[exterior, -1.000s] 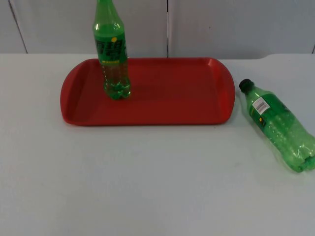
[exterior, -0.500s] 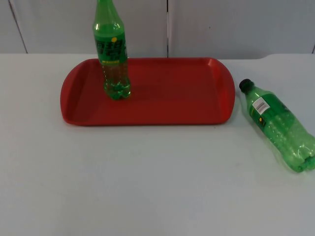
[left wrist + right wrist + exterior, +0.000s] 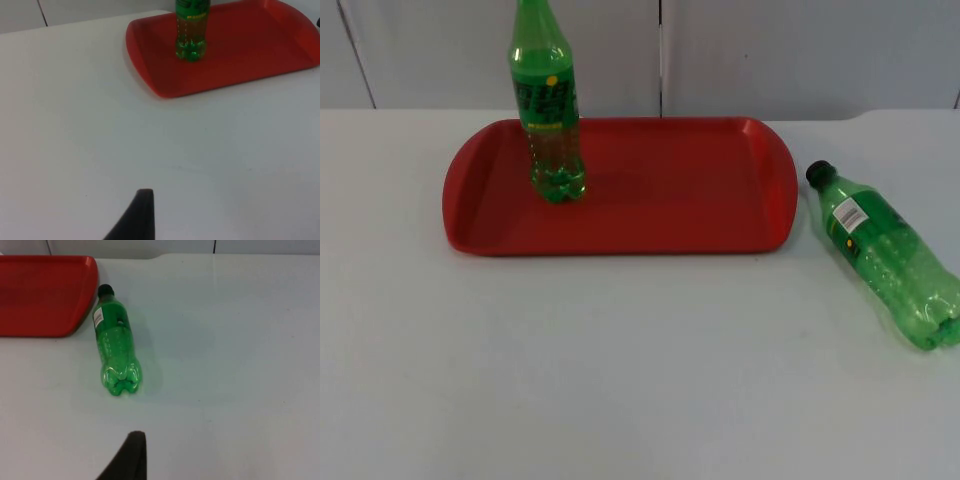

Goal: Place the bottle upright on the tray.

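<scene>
A red tray [image 3: 650, 215] lies at the back middle of the white table. One green bottle [image 3: 547, 110] stands upright on the tray's left part, also seen from the left wrist as the standing bottle [image 3: 191, 30] on the tray [image 3: 240, 65]. A second green bottle [image 3: 885, 255] with a black cap lies on its side on the table right of the tray, cap toward the tray. My left gripper [image 3: 141, 212] hovers over bare table, well short of the tray. My right gripper [image 3: 131, 455] hangs a little short of the lying bottle [image 3: 115, 342], facing its base.
The grey partition wall [image 3: 770, 50] closes the table at the back. White table top [image 3: 620, 370] stretches in front of the tray. The tray's right end [image 3: 75, 300] is close to the lying bottle's cap.
</scene>
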`<state>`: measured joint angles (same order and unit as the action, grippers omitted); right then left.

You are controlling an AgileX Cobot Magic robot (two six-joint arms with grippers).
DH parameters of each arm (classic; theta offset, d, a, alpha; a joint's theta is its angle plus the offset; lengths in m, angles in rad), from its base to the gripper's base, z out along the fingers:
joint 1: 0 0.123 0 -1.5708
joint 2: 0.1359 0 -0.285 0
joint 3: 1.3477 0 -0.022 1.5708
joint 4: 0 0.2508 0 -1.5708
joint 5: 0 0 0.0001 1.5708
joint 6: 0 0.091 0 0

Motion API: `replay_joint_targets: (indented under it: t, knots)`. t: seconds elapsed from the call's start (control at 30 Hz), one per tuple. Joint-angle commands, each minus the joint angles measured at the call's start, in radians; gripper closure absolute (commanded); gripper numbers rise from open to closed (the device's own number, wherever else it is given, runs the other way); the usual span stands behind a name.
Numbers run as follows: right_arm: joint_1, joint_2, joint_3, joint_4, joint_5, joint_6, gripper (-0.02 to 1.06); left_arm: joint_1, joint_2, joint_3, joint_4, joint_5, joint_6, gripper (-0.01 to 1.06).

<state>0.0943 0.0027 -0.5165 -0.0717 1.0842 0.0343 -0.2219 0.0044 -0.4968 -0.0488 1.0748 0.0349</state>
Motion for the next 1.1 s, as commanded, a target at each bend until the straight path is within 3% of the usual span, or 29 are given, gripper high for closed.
replay_joint_targets:
  t: [0.0, 1.07]
  knots:
    - [-0.009, -0.003, 0.002, 0.002, -0.006, -0.004, 0.0, 0.002, -0.004, 0.003, 0.006, -0.001, -0.005, 0.0]
    - [-0.009, -0.003, 0.002, 0.002, -0.006, -0.004, 0.03, 0.002, -0.004, 0.003, 0.006, -0.001, -0.005, 0.0]
